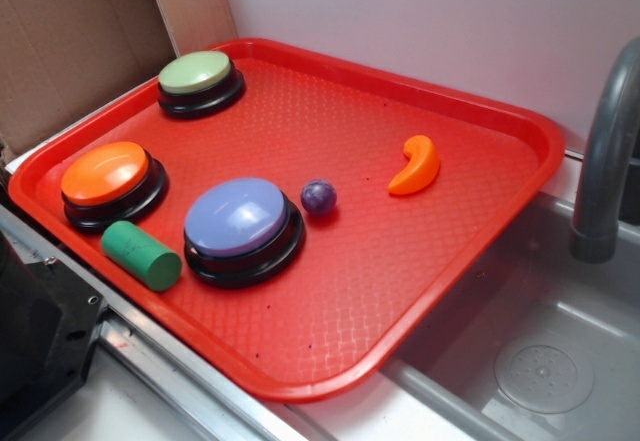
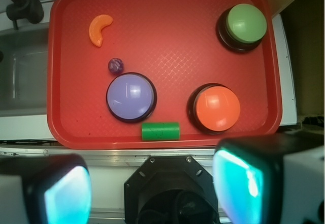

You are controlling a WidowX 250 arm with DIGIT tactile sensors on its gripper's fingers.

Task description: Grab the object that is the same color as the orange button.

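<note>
red tray (image 1: 470, 291) held everything. purple-blue button (image 1: 243, 223) sat mid-tray, orange button (image 1: 108, 179) near left edge. orange crescent (image 1: 416, 166) lay alone toward far right side, past purple ball (image 1: 319, 197). in wrist view crescent (image 2: 99, 29) sat far ahead, left of gripper (image 2: 152, 183); gripper spread wide, empty, above tray's near edge.

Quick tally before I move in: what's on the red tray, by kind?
Push-buttons: 3 – orange button, purple-blue button, pale green button
Orange crescent piece: 1
Small purple ball: 1
Green cylinder: 1
Total: 6 things on the tray
</note>
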